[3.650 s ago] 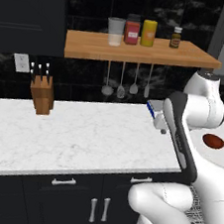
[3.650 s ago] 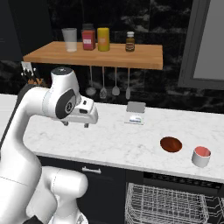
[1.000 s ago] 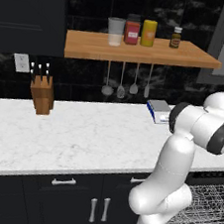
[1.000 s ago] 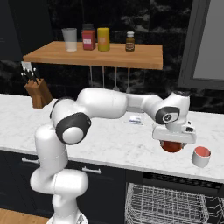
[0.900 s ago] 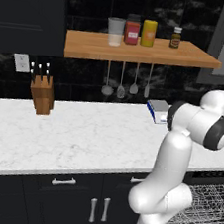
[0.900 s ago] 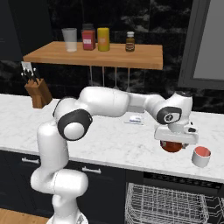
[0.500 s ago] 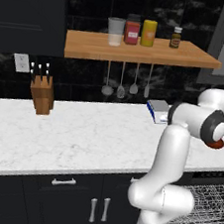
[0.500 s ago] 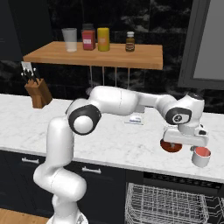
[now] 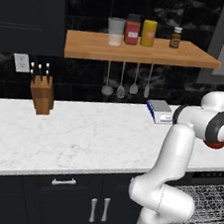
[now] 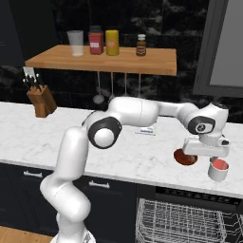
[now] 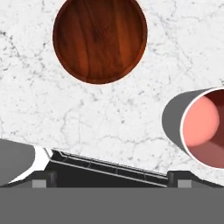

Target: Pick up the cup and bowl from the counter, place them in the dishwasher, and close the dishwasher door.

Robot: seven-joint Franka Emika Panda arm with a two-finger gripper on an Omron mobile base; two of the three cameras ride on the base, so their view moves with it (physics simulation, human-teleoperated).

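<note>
Over white marble counter | pincer sits btwn red-brown wood bowl & small pinkish-red cup, cup closer | pincer state: can't tell

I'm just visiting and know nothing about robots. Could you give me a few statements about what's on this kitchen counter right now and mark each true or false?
1. The cup and the bowl both sit on the counter. True.
2. The cup lies inside the bowl. False: they stand apart, side by side.
3. The dishwasher is open, its wire rack showing. True.
4. The robot's hand is lifting the bowl. False: the hand hangs above the counter, and the bowl rests there untouched.
5. A knife block stands on the counter. True.
</note>
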